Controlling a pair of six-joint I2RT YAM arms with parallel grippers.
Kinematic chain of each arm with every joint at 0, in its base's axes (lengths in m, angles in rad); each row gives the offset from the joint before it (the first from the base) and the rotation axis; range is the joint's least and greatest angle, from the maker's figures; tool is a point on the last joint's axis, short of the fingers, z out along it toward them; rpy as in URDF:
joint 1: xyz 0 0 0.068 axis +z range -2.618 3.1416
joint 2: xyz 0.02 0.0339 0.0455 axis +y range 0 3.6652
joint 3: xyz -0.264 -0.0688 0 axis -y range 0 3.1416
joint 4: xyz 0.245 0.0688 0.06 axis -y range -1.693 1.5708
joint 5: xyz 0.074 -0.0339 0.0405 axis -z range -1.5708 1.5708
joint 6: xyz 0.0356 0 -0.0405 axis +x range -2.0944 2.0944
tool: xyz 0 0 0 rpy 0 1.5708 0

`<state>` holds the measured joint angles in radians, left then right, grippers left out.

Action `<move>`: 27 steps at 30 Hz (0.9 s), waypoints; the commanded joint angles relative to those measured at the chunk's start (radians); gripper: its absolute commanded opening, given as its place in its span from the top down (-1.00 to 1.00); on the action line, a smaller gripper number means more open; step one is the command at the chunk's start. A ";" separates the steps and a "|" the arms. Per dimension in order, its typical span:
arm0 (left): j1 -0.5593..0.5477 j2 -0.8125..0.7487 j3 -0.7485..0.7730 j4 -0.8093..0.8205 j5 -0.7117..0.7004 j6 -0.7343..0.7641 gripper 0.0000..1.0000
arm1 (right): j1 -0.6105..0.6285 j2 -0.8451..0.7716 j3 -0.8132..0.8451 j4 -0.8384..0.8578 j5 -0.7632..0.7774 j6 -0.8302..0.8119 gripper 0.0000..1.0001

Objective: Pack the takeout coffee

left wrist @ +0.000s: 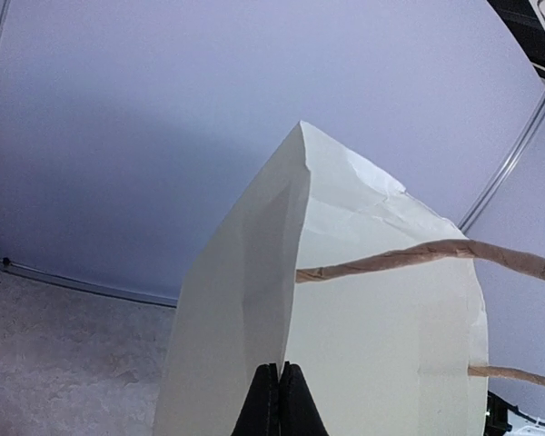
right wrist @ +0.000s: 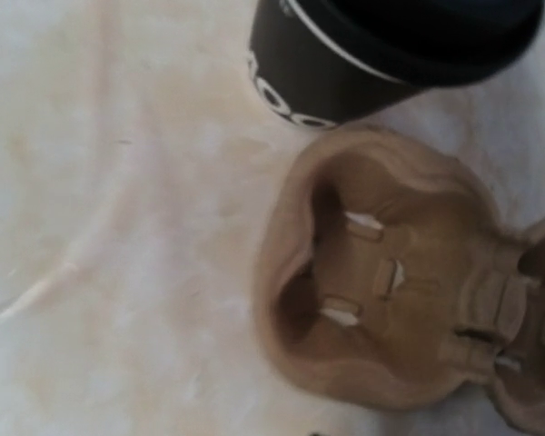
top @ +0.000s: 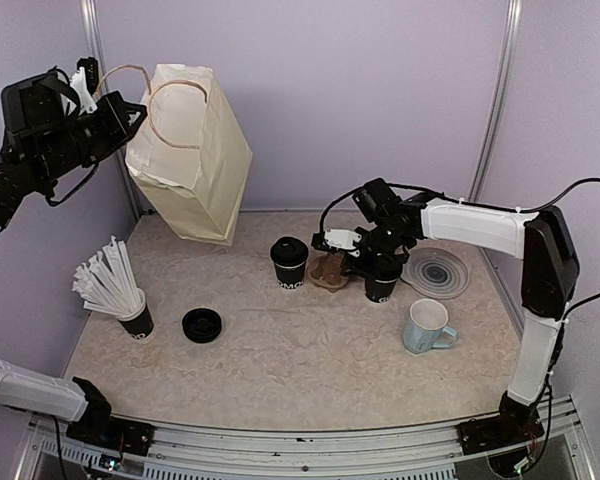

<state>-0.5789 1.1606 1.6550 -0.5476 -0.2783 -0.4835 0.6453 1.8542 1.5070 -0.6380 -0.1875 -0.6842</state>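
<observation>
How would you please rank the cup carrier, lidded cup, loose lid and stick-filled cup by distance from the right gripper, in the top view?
From the right gripper:
1. Cup carrier, just to its left.
2. Lidded cup, left of the carrier.
3. Loose lid, left of centre.
4. Stick-filled cup, far left.

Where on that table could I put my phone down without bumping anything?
The widest bare stretch is the front middle, between the loose black round lid and the light-blue ceramic mug. It is crowded at the back right, where the lidded black paper cup, brown pulp cup carrier and right gripper bunch together.
</observation>
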 commanded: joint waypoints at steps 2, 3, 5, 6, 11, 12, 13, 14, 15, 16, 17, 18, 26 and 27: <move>-0.037 -0.054 -0.048 -0.012 0.051 0.017 1.00 | 0.017 0.143 0.127 0.037 0.141 0.039 0.86; -0.038 -0.074 -0.061 -0.008 0.049 0.015 1.00 | 0.019 0.167 0.150 0.038 0.157 0.042 0.89; -0.039 -0.099 -0.086 -0.004 0.038 0.014 1.00 | 0.024 0.214 0.187 0.034 0.178 0.040 0.95; -0.039 -0.108 -0.098 -0.003 0.032 0.014 1.00 | 0.027 0.233 0.199 0.034 0.180 0.037 0.98; -0.039 -0.154 -0.126 -0.015 0.020 0.017 1.00 | 0.047 0.292 0.228 0.032 0.203 0.016 1.00; -0.039 -0.162 -0.132 -0.014 0.019 0.017 1.00 | 0.052 0.298 0.229 0.031 0.204 0.011 1.00; -0.039 -0.172 -0.139 -0.014 0.018 0.017 1.00 | 0.056 0.303 0.229 0.033 0.205 0.007 1.00; -0.039 -0.177 -0.146 -0.014 0.016 0.017 1.00 | 0.057 0.310 0.229 0.034 0.209 0.006 1.00; -0.039 -0.183 -0.153 -0.014 0.013 0.017 1.00 | 0.059 0.313 0.229 0.032 0.212 0.004 1.00; -0.039 -0.188 -0.159 -0.013 0.012 0.016 1.00 | 0.061 0.315 0.229 0.031 0.213 0.002 1.00; -0.039 -0.194 -0.167 -0.010 0.011 0.015 1.00 | 0.063 0.318 0.227 0.032 0.217 -0.002 1.00; -0.039 -0.199 -0.175 -0.006 0.013 0.013 1.00 | 0.064 0.320 0.224 0.032 0.221 -0.003 1.00; -0.039 -0.216 -0.216 0.010 0.022 0.004 1.00 | 0.069 0.306 0.176 0.055 0.245 -0.024 1.00; -0.039 -0.216 -0.219 0.013 0.027 0.001 1.00 | 0.069 0.307 0.172 0.056 0.248 -0.028 1.00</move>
<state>-0.6140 0.9558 1.4483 -0.5686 -0.2584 -0.4816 0.7036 2.1559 1.7050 -0.6006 0.0360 -0.6933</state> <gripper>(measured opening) 0.011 0.006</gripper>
